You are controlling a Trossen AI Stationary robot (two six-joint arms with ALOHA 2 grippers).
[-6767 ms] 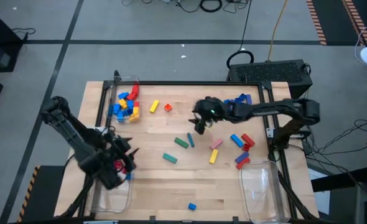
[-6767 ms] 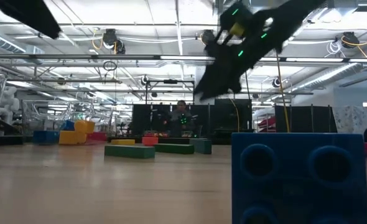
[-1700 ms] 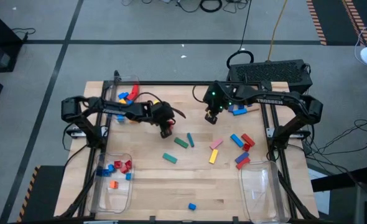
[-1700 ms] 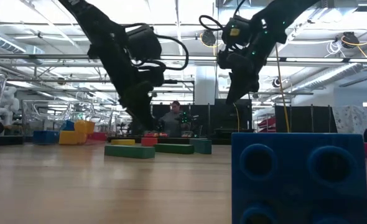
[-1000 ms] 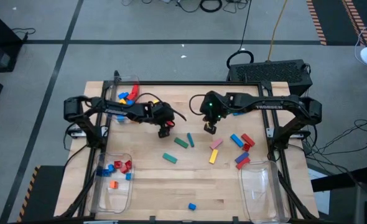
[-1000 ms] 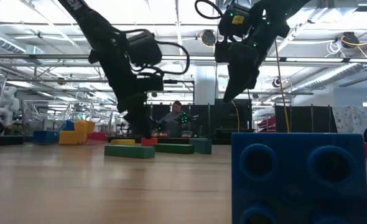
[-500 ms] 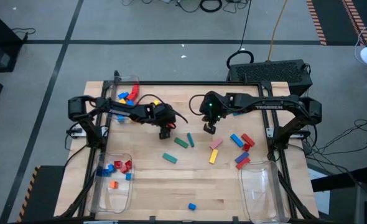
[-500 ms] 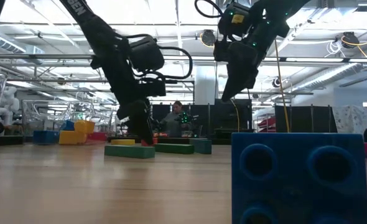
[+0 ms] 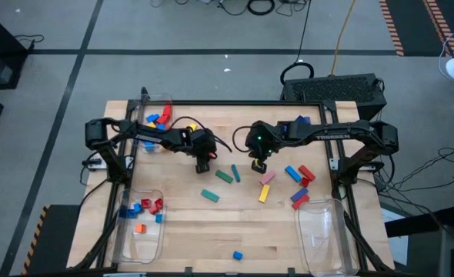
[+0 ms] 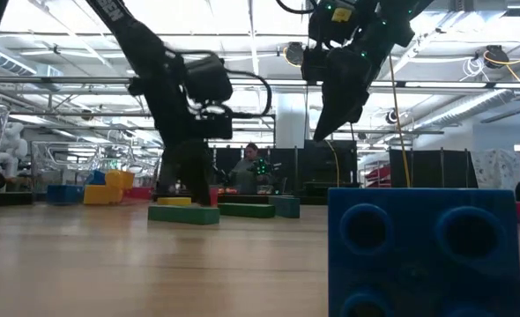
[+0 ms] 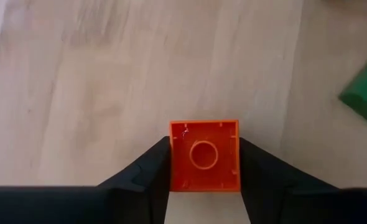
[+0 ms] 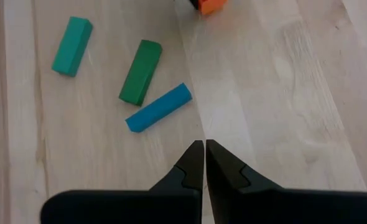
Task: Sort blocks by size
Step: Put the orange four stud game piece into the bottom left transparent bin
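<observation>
The left hand (image 11: 203, 186) is down at the bench (image 9: 188, 223), left of centre, with one finger against each side of a small orange-red cube (image 11: 204, 155). In the left wrist view the fingers (image 11: 147, 168) touch both side faces and the cube sits square between them, hollow underside facing the camera. I judge this to be the closing stage of a pick, so I would call the cube grasped but perhaps not yet firmly.

To do this step well, finish the squeeze before any lift. Contact is already centred on the cube, which is good, since an off-centre pinch on so small a piece could twist it out. Lift straight up first: a green bar (image 9: 224, 176) lies just to the right on the bench, and a sideways drag could nudge it.

The likely destination is the clear bin (image 9: 138, 231) at the near left, which already holds small red, orange and blue cubes; the far-left bin (image 9: 156, 123) holds a mixed heap. Carry the cube high enough to clear the near bin's rim.

The right hand (image 12: 204, 160) hangs above the bench centre, clenched and holding nothing. A teal bar (image 12: 72, 46), another green bar (image 12: 141, 71) and a blue bar (image 12: 158, 107) lie beneath it.
</observation>
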